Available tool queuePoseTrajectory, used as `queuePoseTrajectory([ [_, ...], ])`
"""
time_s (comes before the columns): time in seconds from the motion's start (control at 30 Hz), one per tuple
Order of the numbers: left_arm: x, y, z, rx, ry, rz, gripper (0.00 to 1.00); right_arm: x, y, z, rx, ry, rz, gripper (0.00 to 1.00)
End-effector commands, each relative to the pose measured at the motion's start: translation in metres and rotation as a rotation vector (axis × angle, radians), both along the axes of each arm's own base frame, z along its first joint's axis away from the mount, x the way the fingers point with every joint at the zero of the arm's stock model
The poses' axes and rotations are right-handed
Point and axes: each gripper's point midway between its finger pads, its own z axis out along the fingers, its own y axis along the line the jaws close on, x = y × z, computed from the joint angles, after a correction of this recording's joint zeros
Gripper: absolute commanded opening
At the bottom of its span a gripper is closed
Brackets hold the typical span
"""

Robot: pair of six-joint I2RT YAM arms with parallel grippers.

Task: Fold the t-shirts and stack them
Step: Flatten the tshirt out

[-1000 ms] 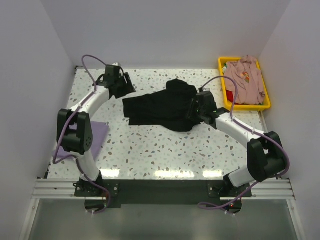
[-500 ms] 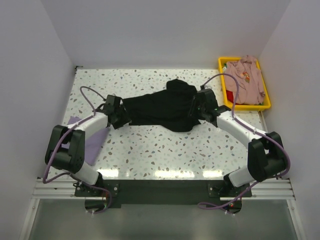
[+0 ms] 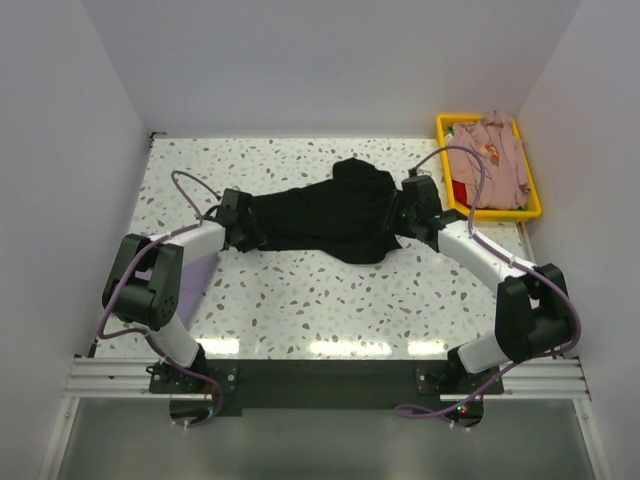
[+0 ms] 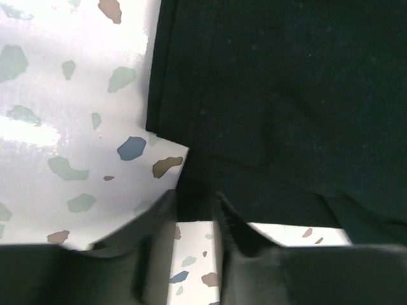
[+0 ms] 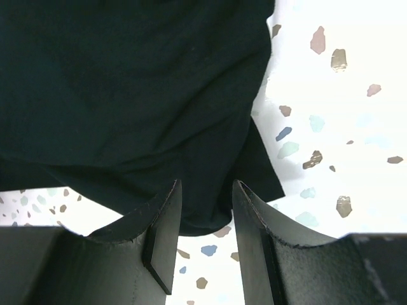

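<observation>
The black t-shirt [image 3: 320,212] lies spread and rumpled across the middle of the table. My left gripper [image 3: 246,226] is at its left edge, shut on a corner of the cloth [image 4: 254,95] that runs in between the fingertips [image 4: 166,203]. My right gripper [image 3: 405,207] is at the shirt's right edge, its jaws part open above the cloth with nothing held between them. The lavender t-shirt [image 3: 197,276] lies flat at the left, partly under my left arm. The dusty-pink t-shirt [image 3: 490,160] lies in the bin.
A yellow plastic bin [image 3: 532,212] stands at the back right corner, close behind my right arm. White walls close in the speckled table [image 3: 330,295] at the left, back and right.
My left arm swung from the back left down to the shirt's left edge and took hold of it. My right gripper shifted slightly back and to the right.
</observation>
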Motion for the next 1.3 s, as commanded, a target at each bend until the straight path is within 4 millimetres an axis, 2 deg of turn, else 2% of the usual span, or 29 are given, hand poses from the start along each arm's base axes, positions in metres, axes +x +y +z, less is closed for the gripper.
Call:
queuePoseTrajectory([
  [0.0,0.014,-0.013,0.005,-0.041,-0.039,-0.009,0.24,0.006,-0.010,0.016,-0.010,-0.050,-0.023,0.42],
  [0.17,0.010,-0.009,0.013,-0.038,-0.047,-0.006,0.02,0.008,-0.037,-0.006,0.019,0.003,-0.090,0.42],
  [0.23,0.004,0.000,0.019,-0.030,-0.050,0.012,0.00,0.009,-0.045,-0.017,0.045,0.027,-0.111,0.42],
  [0.27,0.004,0.011,0.022,-0.020,-0.057,0.040,0.00,0.008,-0.045,-0.021,0.043,0.036,-0.113,0.42],
  [0.3,0.004,0.019,0.033,-0.019,-0.081,0.061,0.00,0.007,-0.047,-0.025,0.041,0.046,-0.117,0.44],
  [0.37,0.001,0.040,0.038,-0.006,-0.095,0.103,0.00,0.007,-0.044,-0.031,0.051,0.059,-0.109,0.46],
  [0.47,-0.002,0.055,0.053,0.003,-0.119,0.130,0.00,0.006,-0.037,-0.048,0.077,0.090,-0.094,0.51],
  [0.6,-0.003,0.068,0.066,0.005,-0.146,0.165,0.00,0.000,-0.019,-0.072,0.165,0.148,-0.054,0.53],
  [0.7,-0.002,0.071,0.073,-0.001,-0.165,0.168,0.00,-0.003,-0.009,-0.080,0.205,0.161,-0.040,0.53],
  [0.8,-0.002,0.072,0.078,-0.005,-0.170,0.162,0.00,-0.010,0.005,-0.084,0.236,0.169,-0.013,0.53],
  [0.9,-0.002,0.072,0.078,-0.004,-0.175,0.161,0.00,-0.020,0.010,-0.088,0.260,0.184,-0.019,0.53],
  [1.13,-0.003,0.070,0.078,-0.012,-0.178,0.149,0.00,-0.028,0.022,-0.079,0.361,0.142,-0.028,0.52],
  [1.23,-0.002,0.069,0.082,-0.020,-0.188,0.144,0.00,-0.027,0.026,-0.077,0.370,0.139,-0.029,0.46],
  [1.27,-0.001,0.068,0.083,-0.024,-0.190,0.141,0.00,-0.025,0.027,-0.074,0.378,0.133,-0.030,0.31],
])
